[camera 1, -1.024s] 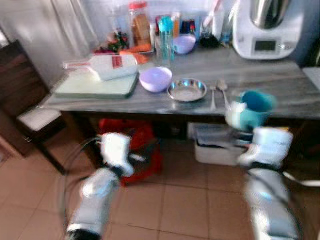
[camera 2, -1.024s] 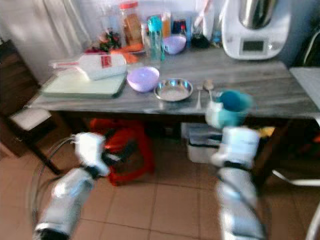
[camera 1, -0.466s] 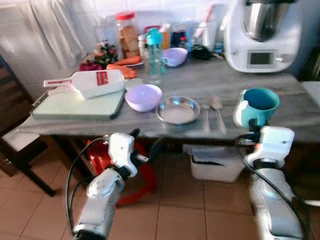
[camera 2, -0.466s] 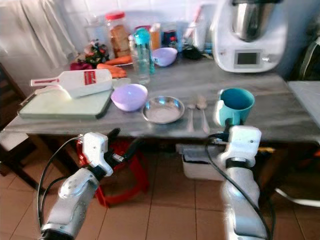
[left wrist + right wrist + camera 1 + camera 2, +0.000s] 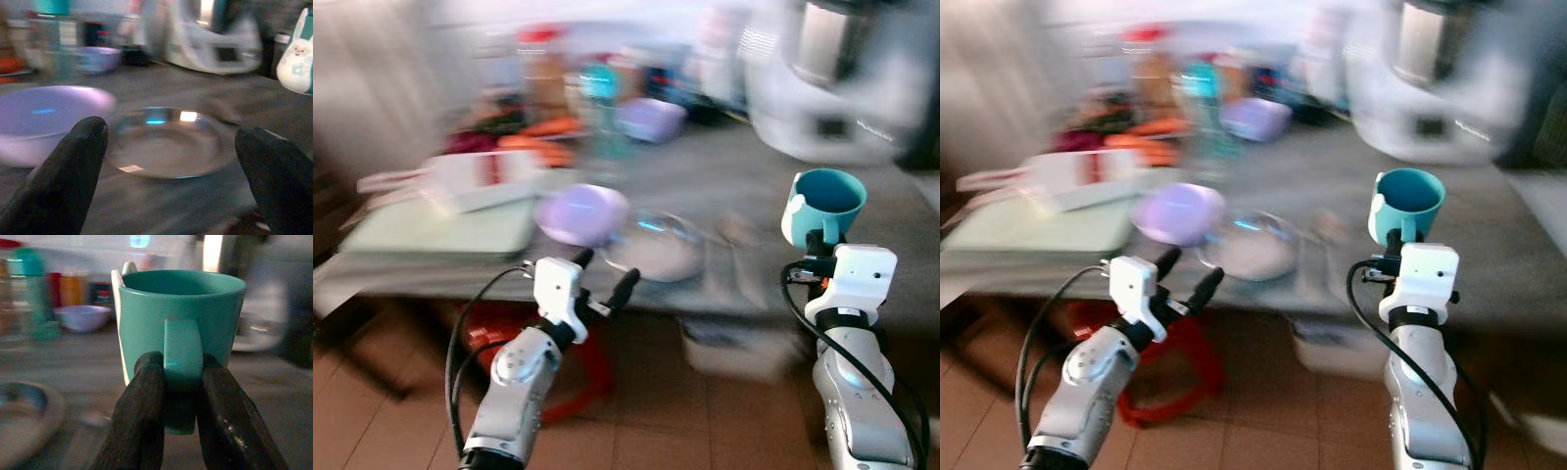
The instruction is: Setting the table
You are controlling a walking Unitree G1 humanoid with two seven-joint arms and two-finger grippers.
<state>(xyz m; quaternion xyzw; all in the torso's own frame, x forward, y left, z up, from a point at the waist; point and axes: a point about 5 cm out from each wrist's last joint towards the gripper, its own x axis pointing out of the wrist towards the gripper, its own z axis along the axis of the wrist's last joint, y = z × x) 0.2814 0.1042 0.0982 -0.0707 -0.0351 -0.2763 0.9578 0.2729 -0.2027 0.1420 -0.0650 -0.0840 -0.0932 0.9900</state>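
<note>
Right gripper (image 5: 182, 396) of my rig was clamped on the handle of a teal mug (image 5: 823, 203), which I held upright above the grey table (image 5: 891, 211), to the right of the steel plate (image 5: 166, 142). My left gripper (image 5: 603, 277) hung at the table's front edge, just before that plate, its two black fingers (image 5: 68, 166) spread wide apart. I saw a lilac bowl (image 5: 44, 115) just left of the plate, the rest blurred.

Right tool (image 5: 816, 245) grips teal mug (image 5: 823, 203) upright above blurred table (image 5: 773, 279).
</note>
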